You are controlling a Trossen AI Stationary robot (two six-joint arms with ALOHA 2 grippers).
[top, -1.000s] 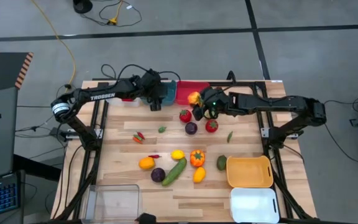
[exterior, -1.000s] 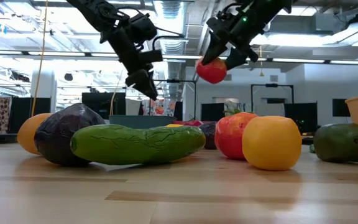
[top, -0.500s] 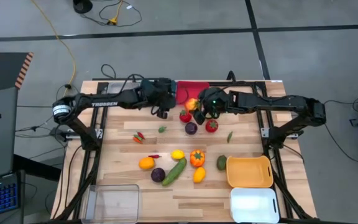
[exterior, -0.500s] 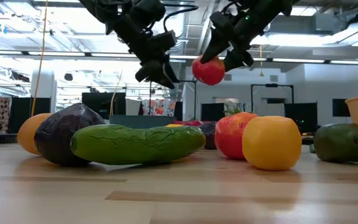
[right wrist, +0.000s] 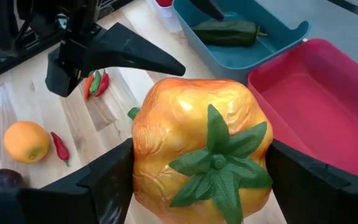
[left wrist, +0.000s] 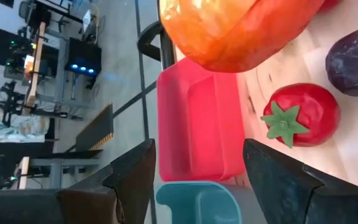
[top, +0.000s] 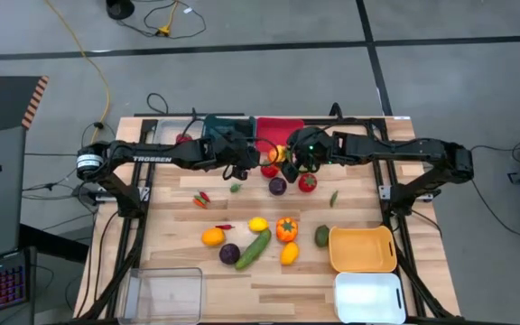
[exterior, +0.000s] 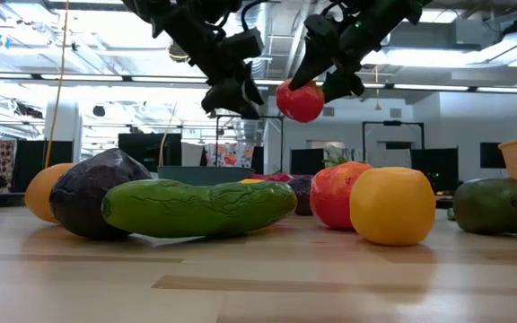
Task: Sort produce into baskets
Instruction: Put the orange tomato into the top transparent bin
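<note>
Two hands crowd the red basket [top: 278, 129] (right hand [top: 284, 157] grips a pepper [right wrist: 201, 146]).

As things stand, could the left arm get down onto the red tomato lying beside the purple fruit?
Probably yes. The left gripper hangs part open, high above and to the left of the red tomato, with nothing between them. The one worry is the right gripper, close alongside and shut on the orange-red pepper, so room is tight.

Red-orange pepper [right wrist: 202, 155] gripped above red basket [right wrist: 328, 106].

both hands [top: 242, 165] [top: 286, 162] seemingly near red basket [top: 280, 132]
</note>
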